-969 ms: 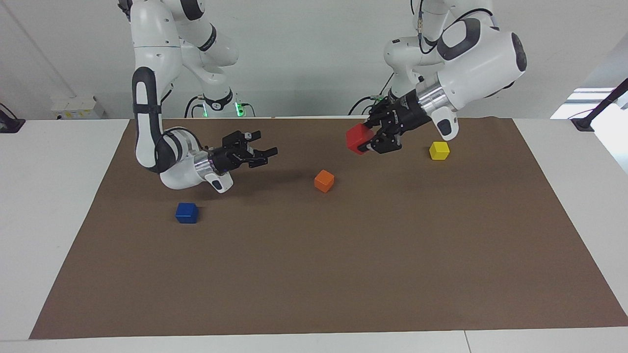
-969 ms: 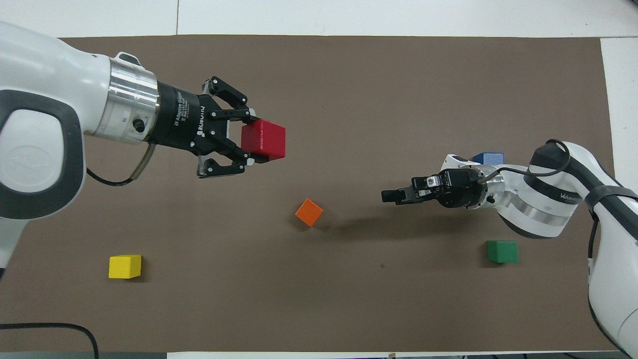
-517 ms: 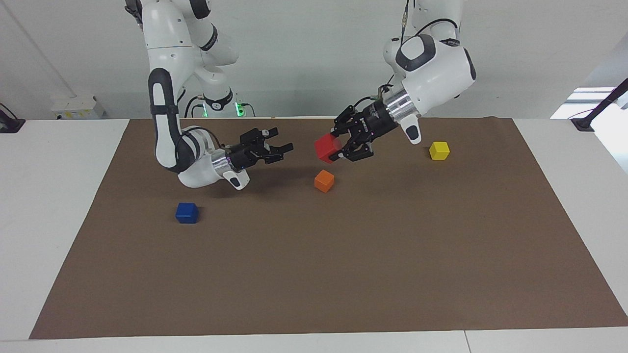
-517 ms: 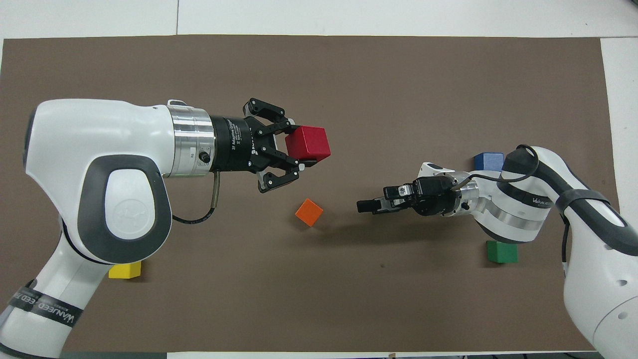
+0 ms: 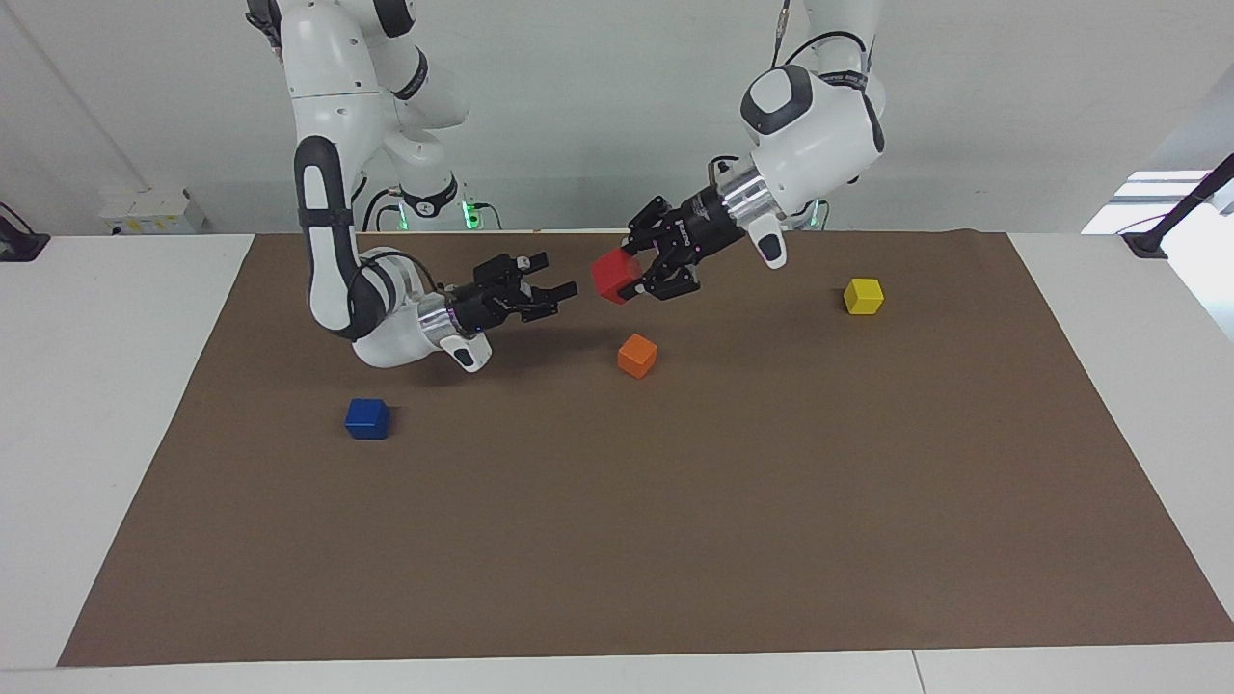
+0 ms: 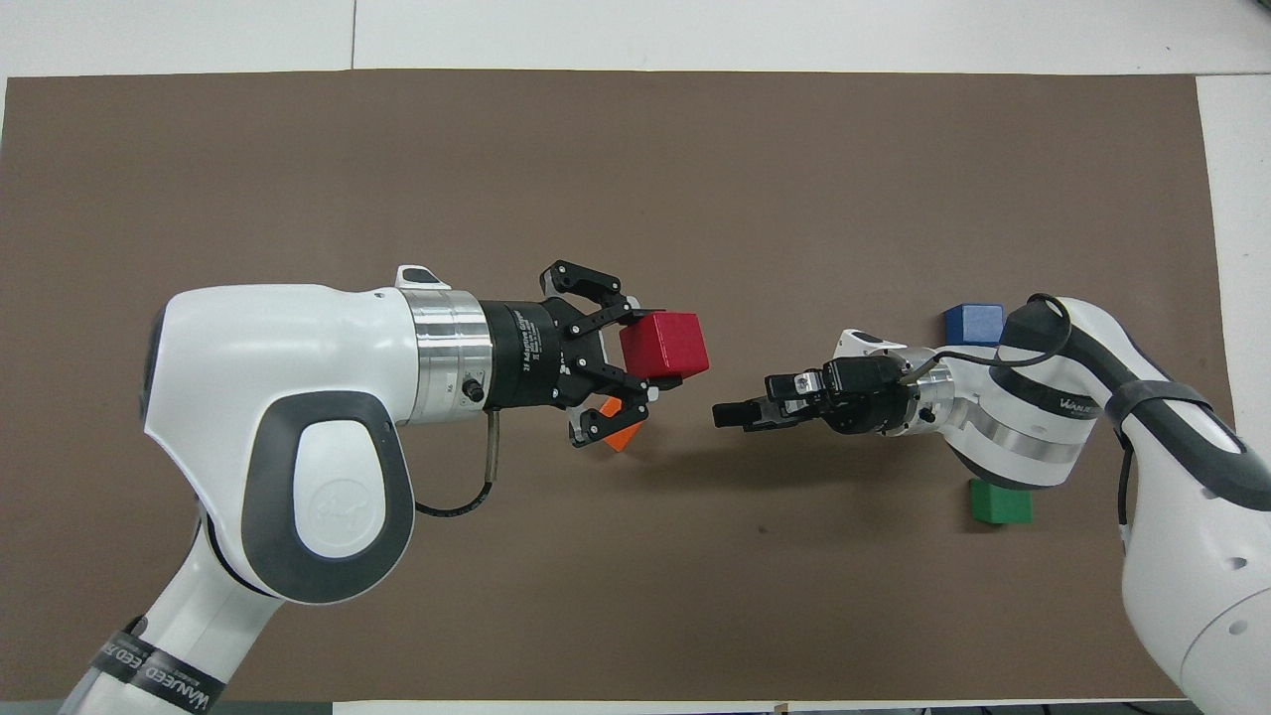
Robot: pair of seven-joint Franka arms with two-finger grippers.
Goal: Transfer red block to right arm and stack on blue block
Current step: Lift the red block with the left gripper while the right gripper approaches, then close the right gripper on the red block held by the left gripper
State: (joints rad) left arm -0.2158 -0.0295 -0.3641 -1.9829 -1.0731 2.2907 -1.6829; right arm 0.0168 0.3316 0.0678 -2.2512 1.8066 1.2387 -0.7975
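My arms' shells [image 6: 288, 397] are smooth, glossy white plastic with dark grey inlays; a brushed-metal ring [image 6: 442, 353] gleams at my left wrist. My left gripper [image 6: 635, 372], matt black, clasps the red block [image 6: 665, 344], its faces flat and satin. The brown mat [image 6: 635, 596] filling the frame looks matt, papery, faintly creased at its upper right edge. The white tabletop [image 5: 96, 386] around it is smooth with a dull sheen.

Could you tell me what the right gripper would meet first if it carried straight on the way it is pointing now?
Most likely the red block, held up in the left gripper. The right gripper, open, points at it across a small gap over the mat. Their heights look about level, though depth is hard to judge.
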